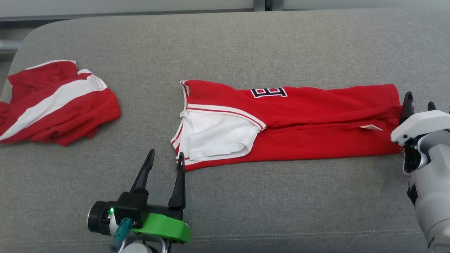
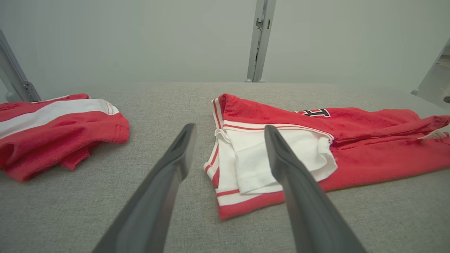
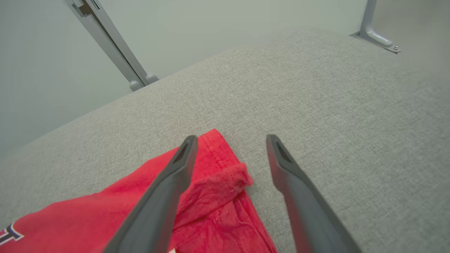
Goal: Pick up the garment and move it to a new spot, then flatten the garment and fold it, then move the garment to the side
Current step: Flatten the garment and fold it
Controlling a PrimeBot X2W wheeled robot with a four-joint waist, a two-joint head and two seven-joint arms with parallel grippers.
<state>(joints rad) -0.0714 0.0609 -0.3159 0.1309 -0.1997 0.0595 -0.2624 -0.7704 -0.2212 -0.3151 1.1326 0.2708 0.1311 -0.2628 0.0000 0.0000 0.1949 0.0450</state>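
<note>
Head view: left arm [image 1: 140, 218] and right arm [image 1: 429, 168] flank the garment [image 1: 299, 123], jaws apart.

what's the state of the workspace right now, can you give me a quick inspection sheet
surface: grey fabric pad
job's things: red jersey lying flat, looks folded lengthwise
clutter: crumpled red-and-white garment at far left
claws: left claw open by jersey's near-left corner; right claw open at its right end; neither holds anything
cables: teal plug at the left wrist
surroundings: pale wall, grey metal post
</note>
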